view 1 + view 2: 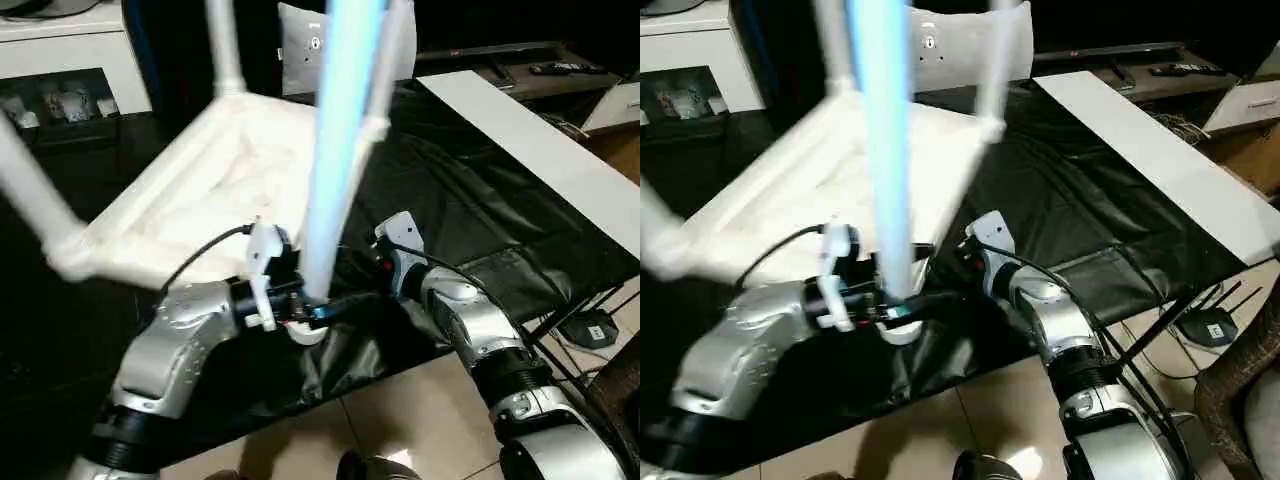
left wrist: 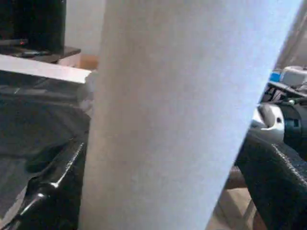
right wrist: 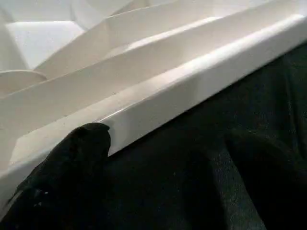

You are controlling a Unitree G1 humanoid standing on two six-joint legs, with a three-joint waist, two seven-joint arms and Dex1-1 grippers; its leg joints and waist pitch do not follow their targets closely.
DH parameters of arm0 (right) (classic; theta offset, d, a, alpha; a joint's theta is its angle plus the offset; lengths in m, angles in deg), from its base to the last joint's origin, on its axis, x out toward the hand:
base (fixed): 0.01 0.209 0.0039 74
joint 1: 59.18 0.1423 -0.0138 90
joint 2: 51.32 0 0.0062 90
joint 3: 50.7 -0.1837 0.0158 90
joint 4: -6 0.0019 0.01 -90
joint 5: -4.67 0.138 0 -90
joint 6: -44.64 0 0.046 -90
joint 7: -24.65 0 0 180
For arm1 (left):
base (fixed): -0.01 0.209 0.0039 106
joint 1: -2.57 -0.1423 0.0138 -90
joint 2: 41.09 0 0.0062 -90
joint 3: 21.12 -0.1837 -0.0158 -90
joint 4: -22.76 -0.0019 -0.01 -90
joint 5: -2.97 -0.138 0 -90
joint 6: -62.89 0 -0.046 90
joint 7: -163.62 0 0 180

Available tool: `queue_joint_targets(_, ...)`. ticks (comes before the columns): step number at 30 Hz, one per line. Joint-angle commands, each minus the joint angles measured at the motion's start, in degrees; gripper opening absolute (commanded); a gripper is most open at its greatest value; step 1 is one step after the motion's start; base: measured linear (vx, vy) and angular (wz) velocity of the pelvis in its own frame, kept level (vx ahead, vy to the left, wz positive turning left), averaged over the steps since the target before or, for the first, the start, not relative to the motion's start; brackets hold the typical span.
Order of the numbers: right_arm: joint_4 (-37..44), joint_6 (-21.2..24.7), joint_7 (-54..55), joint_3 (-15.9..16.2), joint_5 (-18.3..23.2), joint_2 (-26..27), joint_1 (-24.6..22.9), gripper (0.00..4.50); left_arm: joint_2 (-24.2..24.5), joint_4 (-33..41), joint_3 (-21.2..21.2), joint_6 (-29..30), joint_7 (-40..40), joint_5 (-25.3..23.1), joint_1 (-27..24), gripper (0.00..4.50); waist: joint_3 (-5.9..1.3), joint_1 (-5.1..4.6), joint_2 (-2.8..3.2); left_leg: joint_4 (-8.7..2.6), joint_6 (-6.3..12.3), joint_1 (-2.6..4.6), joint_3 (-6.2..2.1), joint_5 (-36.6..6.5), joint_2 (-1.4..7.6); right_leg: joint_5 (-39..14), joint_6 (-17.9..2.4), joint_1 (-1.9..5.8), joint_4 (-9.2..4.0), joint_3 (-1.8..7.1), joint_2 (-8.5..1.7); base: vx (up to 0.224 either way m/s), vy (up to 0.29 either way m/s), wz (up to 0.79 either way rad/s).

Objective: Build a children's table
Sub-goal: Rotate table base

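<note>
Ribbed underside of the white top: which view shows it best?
The right wrist view: the ribbed underside and its rim lie close and sharp above the black cover. Both eye views show the whole upturned top, blurred; the left wrist view faces a leg.

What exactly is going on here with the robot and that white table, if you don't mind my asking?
The robot is assembling a children's table. The white top lies upside down on the black-covered work table, with legs already standing in its corners. The left gripper is at the base of the nearest leg, at the corner closest to the robot. The right gripper rests by the top's edge, one finger against the rim.
</note>
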Motion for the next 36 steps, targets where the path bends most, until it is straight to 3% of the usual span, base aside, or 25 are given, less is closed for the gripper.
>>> queue_joint_targets(1, 0.71, -1.33, -2.58, 2.35, 0.70, 1.90, 0.21, 4.50, -2.33, 0.74, -4.86, -0.83, 0.82, -0.47, 2.04, 4.44, -4.91, 0.84, 0.22, -3.70, 3.87, -0.76, -0.48, -8.13, 1.53, -26.61, -2.28, 3.99, -4.24, 3.88, -4.28, 0.000, 0.000, 0.00)
queue_joint_targets(5, -0.06, -1.63, -1.96, 1.63, -0.20, 1.95, 0.32, 4.50, -4.81, -1.06, -5.57, -2.30, -0.40, -1.49, 3.56, 4.44, -4.94, 1.22, 0.25, -3.70, 3.99, -0.86, -0.42, -6.80, 1.67, -24.27, -3.69, 4.14, -3.78, 4.08, -4.37, 0.000, 0.000, 0.00)
queue_joint_targets(10, -2.31, -1.23, 3.29, -0.16, -1.74, 1.12, 1.18, 4.50, -6.89, -4.71, -4.07, -5.42, -5.44, -5.01, 5.59, 4.44, -4.83, 1.61, 0.01, -3.72, 4.00, -0.55, -0.27, -7.14, 1.63, -25.26, -3.38, 3.95, -4.05, 4.07, -4.29, 0.000, 0.000, 0.00)
queue_joint_targets(15, -3.02, -0.76, 6.75, -3.22, -1.78, -1.14, 0.33, 4.50, -7.01, -7.78, -3.64, -9.04, -9.87, -9.83, 6.56, 4.44, -4.60, 1.85, -0.07, -3.60, 3.52, -0.46, -0.28, -9.01, 1.24, -29.83, -0.21, 3.85, -5.03, 3.55, -4.23, 0.000, 0.000, 0.00)
queue_joint_targets(18, -1.51, -0.78, 6.75, -4.56, -1.32, -2.57, -1.11, 4.50, -6.70, -8.06, -3.89, -10.12, -11.96, -12.00, 6.16, 4.44, -4.63, 2.00, -0.04, -3.59, 3.58, -0.41, -0.30, -8.89, 1.26, -29.12, 0.67, 3.82, -4.98, 3.49, -4.05, 0.000, 0.000, 0.00)
queue_joint_targets(20, 1.16, -0.36, 5.44, -5.21, -0.37, -3.97, -2.76, 4.50, -5.45, -6.66, -4.43, -8.99, -9.77, -11.16, 5.12, 4.44, -4.66, 2.25, -0.04, -3.59, 3.88, -0.46, -0.23, -8.59, 1.19, -28.75, 0.61, 3.86, -4.93, 3.54, -4.09, 0.000, 0.000, 0.00)
queue_joint_targets(21, 3.50, 0.14, 3.86, -5.59, 0.64, -4.98, -3.98, 4.50, -4.01, -5.74, -4.75, -7.97, -7.99, -10.66, 4.26, 4.44, -4.67, 2.55, 0.26, -3.65, 4.05, -0.51, -0.29, -8.39, 1.29, -28.09, 0.59, 3.85, -4.75, 3.60, -4.13, 0.000, 0.000, 0.00)
queue_joint_targets(23, 5.69, 0.57, 2.28, -5.68, 1.27, -6.16, -5.10, 4.50, -1.75, -5.41, -5.43, -7.77, -5.83, -11.01, 3.52, 4.44, -4.73, 2.60, 0.03, -3.75, 4.40, -0.71, -0.38, -7.79, 1.37, -26.65, 0.23, 3.98, -4.42, 3.68, -4.07, 0.000, 0.000, 0.00)
queue_joint_targets(24, 7.35, 0.50, 0.79, -5.42, 1.52, -7.15, -5.98, 4.50, 0.18, -5.43, -5.84, -7.63, -4.68, -11.75, 3.10, 4.44, -4.67, 2.66, 0.45, -3.76, 4.46, -0.57, -0.35, -7.77, 1.35, -26.31, -0.28, 3.85, -4.43, 3.71, -4.05, 0.000, 0.000, 0.00)
queue_joint_targets(26, 8.51, 0.40, -0.29, -5.21, 1.67, -7.85, -6.59, 4.50, 1.49, -5.56, -6.11, -7.64, -3.98, -12.39, 2.83, 4.44, -4.60, 2.59, 0.28, -3.78, 4.56, -0.52, -0.34, -8.18, 1.30, -26.50, -0.56, 3.83, -4.46, 3.65, -3.98, 0.000, 0.000, 0.00)
queue_joint_targets(27, 11.57, 0.68, -3.40, -4.66, 2.25, -9.59, -8.13, 4.50, 5.04, -5.87, -6.44, -6.80, -1.96, -13.51, 2.29, 4.44, -4.47, 2.58, 0.32, -3.83, 4.75, -0.35, -0.27, -8.91, 1.26, -27.39, -0.11, 3.78, -4.77, 3.62, -3.84, 0.000, 0.000, 0.00)
queue_joint_targets(30, 14.10, 1.25, -5.63, -4.24, 2.59, -11.12, -9.39, 4.50, 8.44, -6.33, -7.06, -5.83, -0.37, -15.13, 1.94, 4.44, -4.31, 2.55, 0.37, -3.86, 4.26, -0.29, -0.41, -9.69, 1.19, -29.09, 0.65, 3.76, -4.93, 3.44, -3.77, 0.000, 0.000, 0.00)
queue_joint_targets(34, 18.89, 0.97, -10.05, -3.04, 2.76, -14.35, -11.90, 4.50, 12.36, -7.52, -6.76, -5.29, -0.26, -17.59, 1.95, 4.10, -4.24, 2.63, 0.43, -3.79, 3.80, -0.08, -0.45, -10.74, 1.09, -30.86, 0.96, 3.67, -5.34, 3.21, -3.81, 0.000, 0.000, 0.00)
queue_joint_targets(36, 22.23, 1.08, -12.91, -2.47, 3.32, -16.35, -13.40, 4.50, 14.23, -7.47, -6.20, -4.46, -0.34, -18.10, 2.03, 3.97, -4.07, 2.82, 0.23, -3.76, 4.17, -0.11, -0.40, -11.50, 0.93, -32.53, 2.56, 3.69, -5.69, 3.05, -3.75, 0.000, 0.000, 0.00)
